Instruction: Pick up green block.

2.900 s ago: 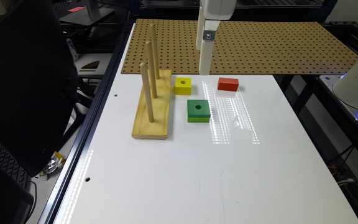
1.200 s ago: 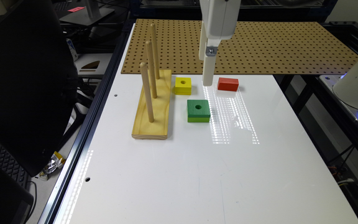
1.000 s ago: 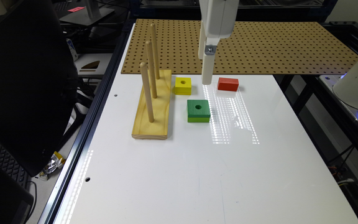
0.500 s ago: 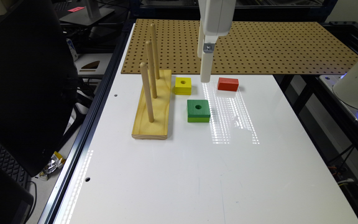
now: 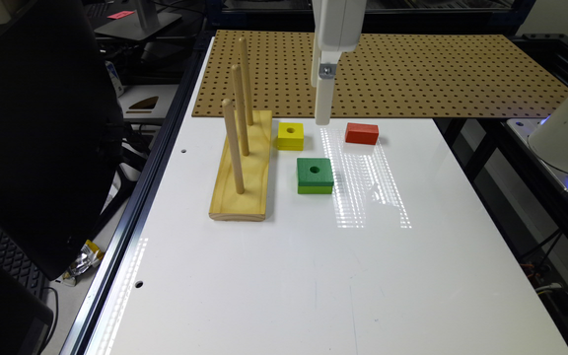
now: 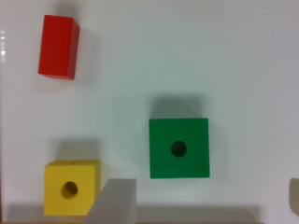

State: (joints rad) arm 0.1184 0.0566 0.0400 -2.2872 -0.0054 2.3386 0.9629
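green block (image 5: pixel 315 175) lies flat on the white surface (image 5: pixel 313 276), below and forward of the raised pincer (image 5: pixel 323 106), untouched. this looks like the approach step: next, centre over it and descend. the wrist view shows the fingers (image 6: pixel 112 203) spread wide with nothing between them; the exterior view adds the pincer's height.

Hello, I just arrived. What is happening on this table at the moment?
A robot arm is about to pick up the green block. Its tool hangs open above the white table, between the yellow block and the red block, and holds nothing. The green block lies flat on the table, untouched, beside the wooden peg stand. All three blocks are apart from each other, and none sits on a peg.
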